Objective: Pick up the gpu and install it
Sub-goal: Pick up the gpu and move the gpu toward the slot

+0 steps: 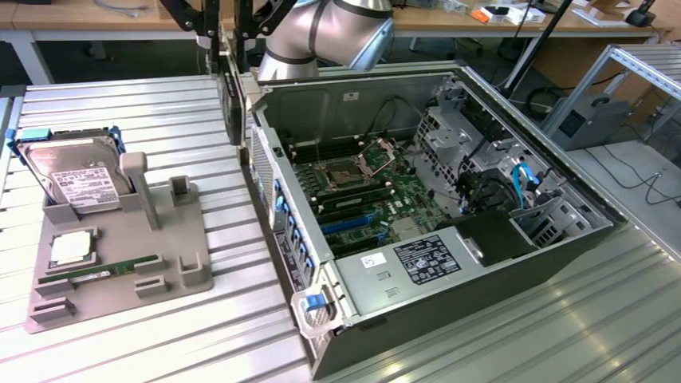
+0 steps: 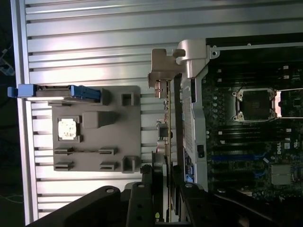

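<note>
Close beside the outer wall of the open computer case (image 1: 426,263), above the worktop (image 1: 127,104), the claw (image 2: 164,182) grips the gpu (image 2: 165,127) on its edge, jaws narrow around the thin card, its silver bracket (image 2: 163,66) farthest from the wrist.

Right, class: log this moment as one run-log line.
jaws: shut on thin dark gpu card with silver bracket | place: outside open grey computer case, beside its wall | installed: no

The gpu (image 2: 166,111) is black with a silver bracket, the holder (image 1: 186,255) grey, the motherboard (image 1: 372,195) green.
</note>
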Controlling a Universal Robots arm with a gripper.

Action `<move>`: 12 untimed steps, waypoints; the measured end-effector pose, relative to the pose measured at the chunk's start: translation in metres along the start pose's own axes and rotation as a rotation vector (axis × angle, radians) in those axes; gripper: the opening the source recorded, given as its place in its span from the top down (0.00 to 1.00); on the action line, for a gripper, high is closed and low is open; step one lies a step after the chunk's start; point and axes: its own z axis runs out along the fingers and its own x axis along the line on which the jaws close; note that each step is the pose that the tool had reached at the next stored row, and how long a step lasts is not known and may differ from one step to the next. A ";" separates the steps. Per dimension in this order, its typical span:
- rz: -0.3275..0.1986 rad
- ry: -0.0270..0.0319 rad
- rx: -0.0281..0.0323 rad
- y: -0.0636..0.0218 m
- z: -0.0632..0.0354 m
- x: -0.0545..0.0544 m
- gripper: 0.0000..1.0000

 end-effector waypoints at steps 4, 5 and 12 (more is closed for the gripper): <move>0.000 0.0001 0.0000 0.0004 0.0003 -0.010 0.73; 0.000 0.0001 0.0000 0.0005 0.0004 -0.011 0.73; 0.000 0.0000 -0.0001 0.0011 0.0014 -0.027 0.73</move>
